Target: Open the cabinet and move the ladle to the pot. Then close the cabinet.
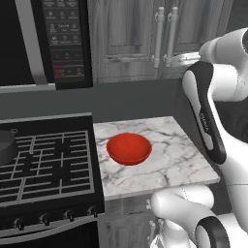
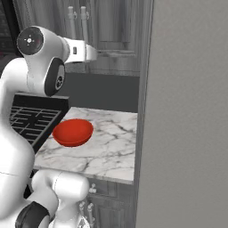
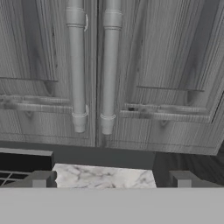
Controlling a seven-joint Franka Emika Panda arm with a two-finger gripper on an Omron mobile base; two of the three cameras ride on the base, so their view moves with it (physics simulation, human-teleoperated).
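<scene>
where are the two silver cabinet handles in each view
Left base view: the cabinet handles stand top right of centre, above the marble counter.
Right base view: top left, just past the arm.
Hand view: upper centre, large, side by side on shut doors.
Shared landmark: the marble counter below them.

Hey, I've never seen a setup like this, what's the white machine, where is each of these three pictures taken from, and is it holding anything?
It is a rendered kitchen. The white machine is a robot arm on a base that can drive. Two pictures come from cameras on that base, behind the arm to its left and right. The third looks out from the hand: the gripper faces the closed cabinet and its two bar handles. The jaws stand open and hold nothing. On the marble counter sits a red bowl. To the left is a stove with a dark pot at the picture's edge, and a microwave above.
</scene>
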